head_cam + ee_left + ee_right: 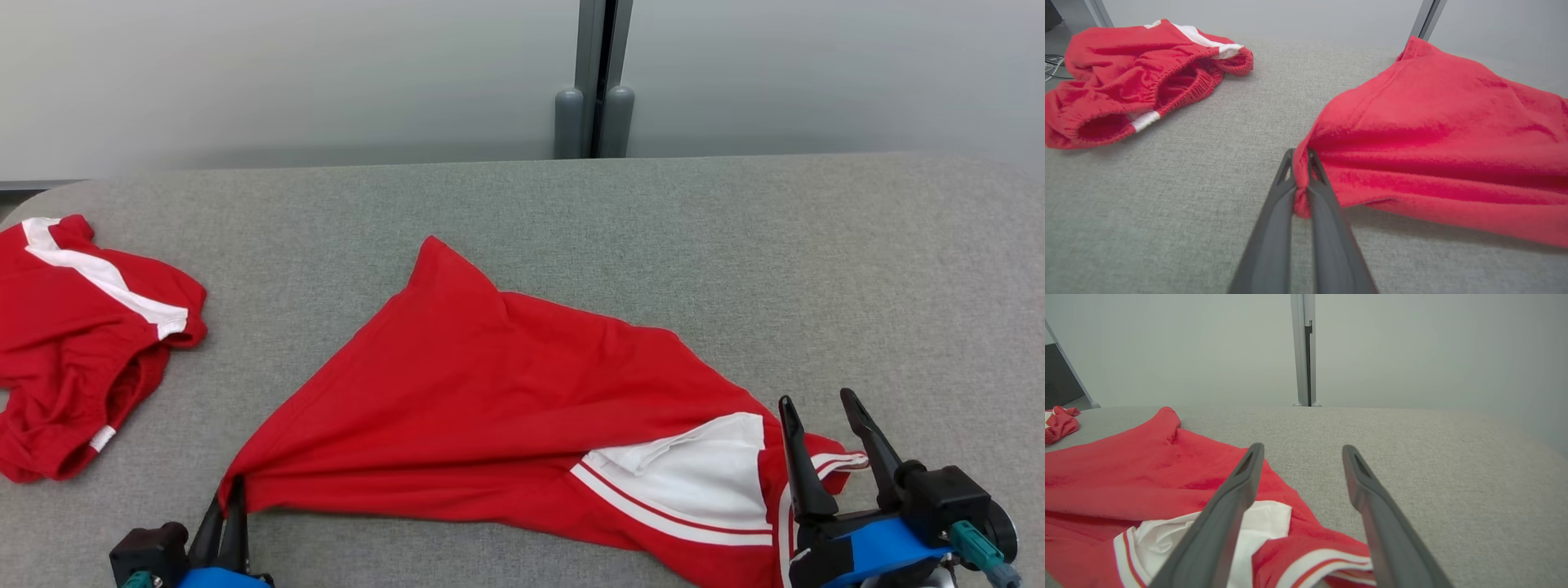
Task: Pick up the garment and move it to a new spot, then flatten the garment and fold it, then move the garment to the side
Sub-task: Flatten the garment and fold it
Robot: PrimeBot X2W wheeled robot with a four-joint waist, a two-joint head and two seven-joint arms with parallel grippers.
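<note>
One garment [490, 384] edge sits pinched in left gripper [1300, 157].

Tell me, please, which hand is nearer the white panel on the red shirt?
Right. The right hand stands open just beside the white panel; the left hand is shut on the opposite corner of the red shirt.

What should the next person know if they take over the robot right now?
Left gripper: shut on one corner of the red shirt.
Right gripper: open, holding nothing, poised at the shirt's white-striped end.
The shirt lies rumpled across the grey table; red shorts sit apart at the far left.
Done: left grip taken.
Left: grip with the right, flatten, fold, move the shirt aside.
</note>
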